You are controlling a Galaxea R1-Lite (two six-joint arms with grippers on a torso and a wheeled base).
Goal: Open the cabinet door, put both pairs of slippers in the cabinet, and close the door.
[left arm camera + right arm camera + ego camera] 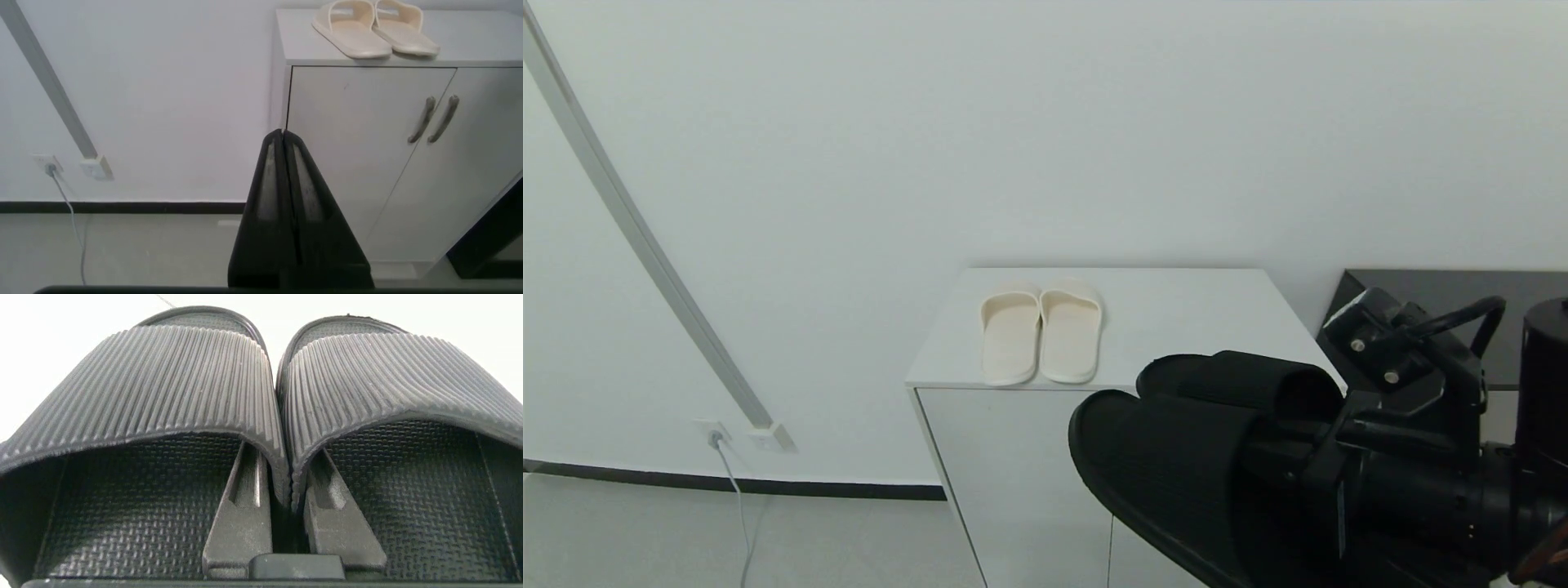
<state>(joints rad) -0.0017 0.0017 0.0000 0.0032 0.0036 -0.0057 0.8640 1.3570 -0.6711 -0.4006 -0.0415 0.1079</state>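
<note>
Two fittings mark the wall at far left: a slanting grey conduit [637,229] and a socket [712,430] with a cable [742,506] hanging from it. The left end effector [283,143] has its fingers pressed flat together with nothing between them. It is held low in front of the white cabinet [1013,457], apart from it. The cabinet's two doors are shut, and their handles [433,118] stand side by side at the middle seam. The cream slippers [1041,333] lie side by side on the cabinet top near its front edge, well apart from both arms. Right of them, in the air before the cabinet's right part, the black slippers [1176,457] hang in the right end effector [282,469]. Its fingers [241,506] reach inside, one into each slipper, and pinch the two inner side walls together. A dark surface [1462,286] lies beyond at far right.
</note>
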